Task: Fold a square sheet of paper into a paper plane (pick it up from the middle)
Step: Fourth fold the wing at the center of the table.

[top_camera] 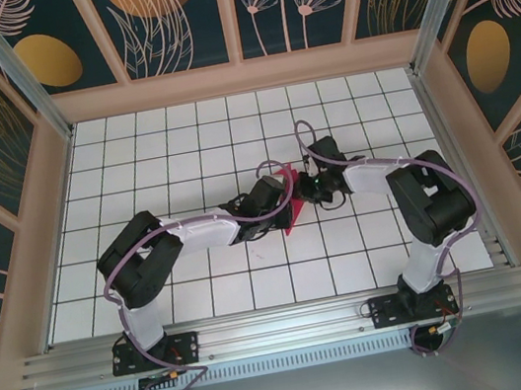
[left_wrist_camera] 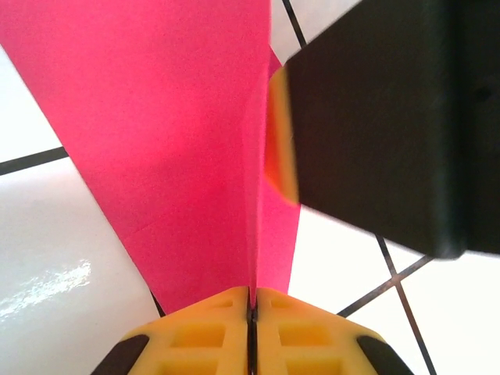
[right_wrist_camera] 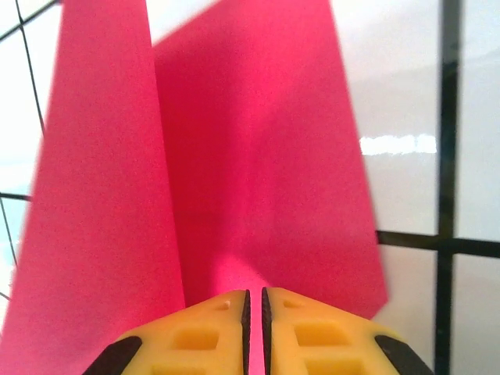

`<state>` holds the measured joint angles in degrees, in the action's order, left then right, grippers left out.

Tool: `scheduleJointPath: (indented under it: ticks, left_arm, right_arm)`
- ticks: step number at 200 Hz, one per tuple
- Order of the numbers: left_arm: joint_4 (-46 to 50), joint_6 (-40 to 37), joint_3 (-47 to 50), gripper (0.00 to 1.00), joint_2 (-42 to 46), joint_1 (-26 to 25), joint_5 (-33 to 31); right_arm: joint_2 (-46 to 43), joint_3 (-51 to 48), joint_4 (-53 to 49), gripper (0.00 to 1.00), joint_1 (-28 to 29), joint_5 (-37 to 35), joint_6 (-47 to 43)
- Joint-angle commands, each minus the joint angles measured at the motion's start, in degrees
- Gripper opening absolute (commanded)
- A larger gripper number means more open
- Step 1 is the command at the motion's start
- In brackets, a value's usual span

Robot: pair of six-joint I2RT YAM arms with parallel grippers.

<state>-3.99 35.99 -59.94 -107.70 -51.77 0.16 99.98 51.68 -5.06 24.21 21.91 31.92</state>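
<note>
Both arms are meeting over the middle of the counter [top_camera: 183, 148], and the paper [left_wrist_camera: 172, 133] is hanging between them, part-folded. The left pincer [left_wrist_camera: 251, 303] is squeezing its yellow pads together on a crease, so the paper is fanning out ahead of it in two leaves. The right pincer [right_wrist_camera: 254, 301] is coming in from the opposite side, not yet closed on the paper, with a sliver of pink between its pads. I judge the left one is gripping so that the thin paper is held up while the right one is moving in to take hold of it.

From above, the paper is standing on edge, its long axis running crosswise to both pincers, from the arm bases towards the far wall. It is narrowing towards the left pincer, but I cannot tell which end is the nose.
</note>
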Motion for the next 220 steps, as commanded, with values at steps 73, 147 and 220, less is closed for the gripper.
scheduleJointPath:
  ticks: [73, 147, 220]
  left_arm:
    - [0.88, -5.50, -0.71, 0.11, 0.59, -0.24, 7.90]
    - [-6.52, -3.03, 1.57, 0.11, -0.98, 0.51, 13.33]
    - [-18.54, 3.60, 9.82, 0.13, -0.75, 3.73, 18.19]
  right_arm:
    - [1.96, -2.61, -0.18, 0.13, -1.97, 1.29, -2.44]
    - [1.07, -4.40, 0.42, 0.12, -1.92, 0.86, -2.05]
    - [-4.55, -4.64, -1.21, 0.17, -2.39, 0.33, -1.34]
